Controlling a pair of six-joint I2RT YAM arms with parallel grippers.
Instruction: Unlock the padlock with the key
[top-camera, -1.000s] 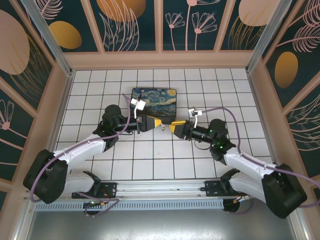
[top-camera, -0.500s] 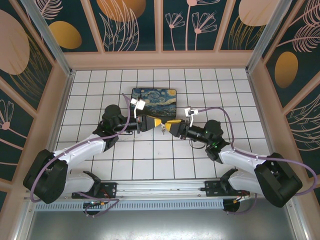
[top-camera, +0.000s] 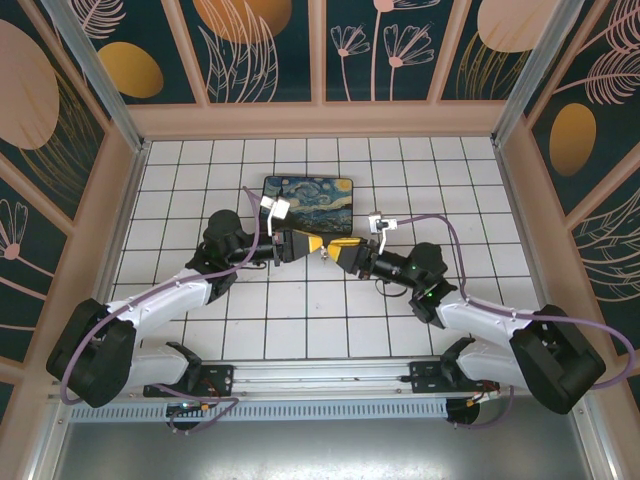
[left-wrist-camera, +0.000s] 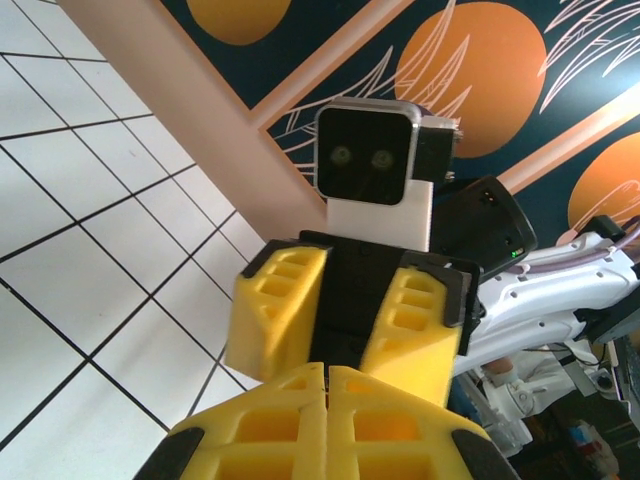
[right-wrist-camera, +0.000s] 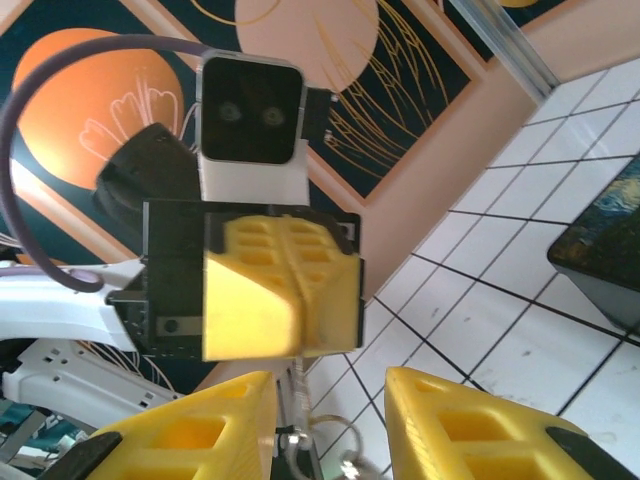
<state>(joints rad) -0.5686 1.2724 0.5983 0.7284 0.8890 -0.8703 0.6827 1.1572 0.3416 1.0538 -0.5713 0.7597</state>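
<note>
While the left hand (left-wrist-camera: 325, 375) is clenched, the right hand (right-wrist-camera: 328, 390) just opposite it stands released, parted

From above, whatever sits between the left gripper (top-camera: 321, 247) and the right gripper (top-camera: 339, 251) is too small to tell. Up close, a thin metal piece (right-wrist-camera: 300, 395) hangs under the left fingers (right-wrist-camera: 265, 300), blurred, its lower end cut off.
</note>
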